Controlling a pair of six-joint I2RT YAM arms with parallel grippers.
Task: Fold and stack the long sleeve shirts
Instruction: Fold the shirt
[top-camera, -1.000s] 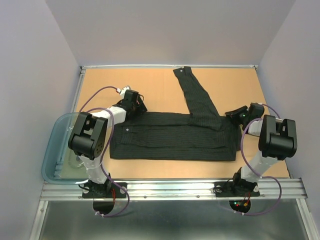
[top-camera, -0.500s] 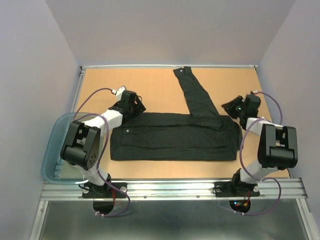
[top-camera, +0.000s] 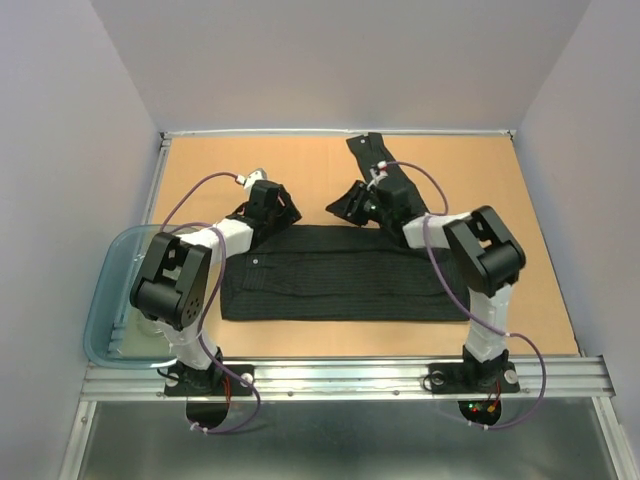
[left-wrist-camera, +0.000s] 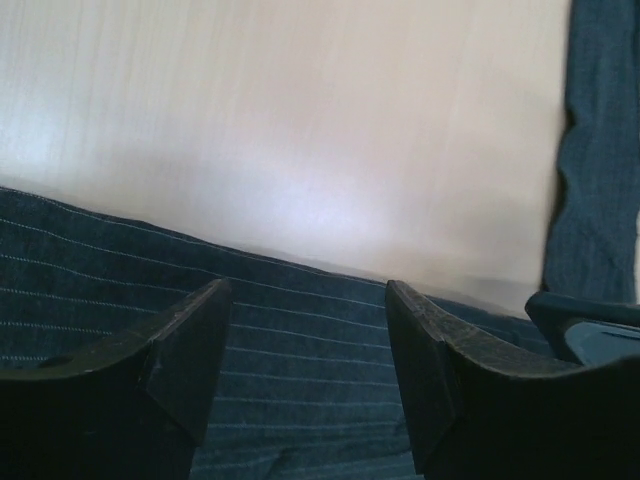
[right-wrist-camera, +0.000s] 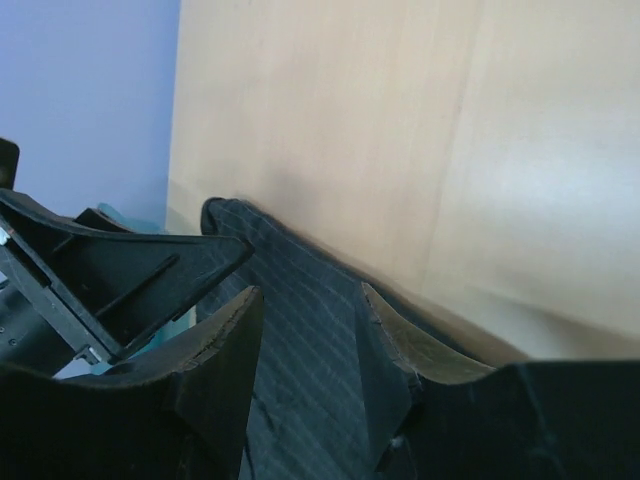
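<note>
Cloth of the black pinstriped shirt (top-camera: 345, 275) lies folded into a long band across the middle of the table (top-camera: 500, 200), with one sleeve (top-camera: 366, 148) reaching toward the far edge. The left gripper (top-camera: 283, 212) hovers at the band's far left corner, its fingers spread with nothing between them. The right gripper (top-camera: 343, 205) sits over the far edge near the centre; striped cloth shows between its parted fingers, but whether they pinch it cannot be told.

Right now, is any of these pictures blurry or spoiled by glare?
Top view: evenly lit and sharp, the shirt just very dark. Left wrist view: a pale glare patch on the table, near fingers soft. Right wrist view: fingers dark and blurred, table washed out at right.
</note>
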